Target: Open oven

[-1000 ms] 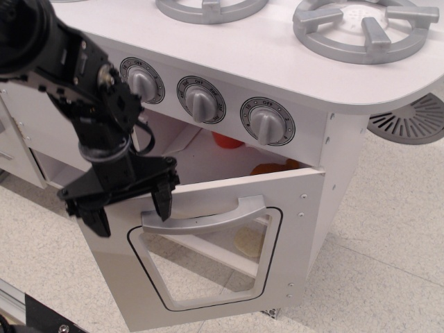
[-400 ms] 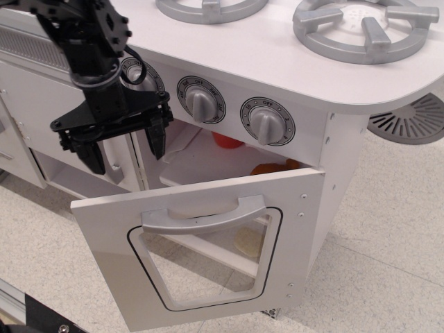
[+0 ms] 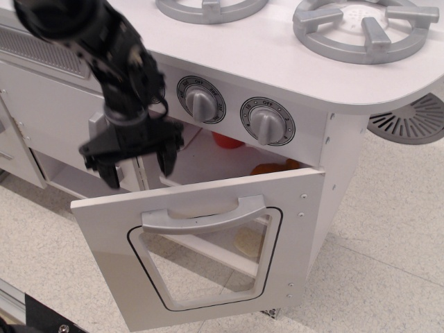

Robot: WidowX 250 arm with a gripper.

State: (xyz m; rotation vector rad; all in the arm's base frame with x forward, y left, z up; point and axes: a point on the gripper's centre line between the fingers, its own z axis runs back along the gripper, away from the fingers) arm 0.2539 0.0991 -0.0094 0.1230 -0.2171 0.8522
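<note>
The white toy oven fills the view. Its door with a rounded clear window hangs partly open, swung outward from the left. The silver-grey bar handle sits on the door's upper part. Two grey dials show under the counter; my arm hides a third. My black gripper is open and empty, fingers pointing down, just above and behind the door's top left edge. It touches nothing that I can see. Orange and red toy items lie inside the oven.
Two grey burner rings sit on the stove top. A grey vent disc lies on the tiled floor at right. A white cupboard stands to the left of the oven, behind my arm.
The gripper moved from the door's front left back over the door's top left edge, and came down slightly. The door has not moved.
</note>
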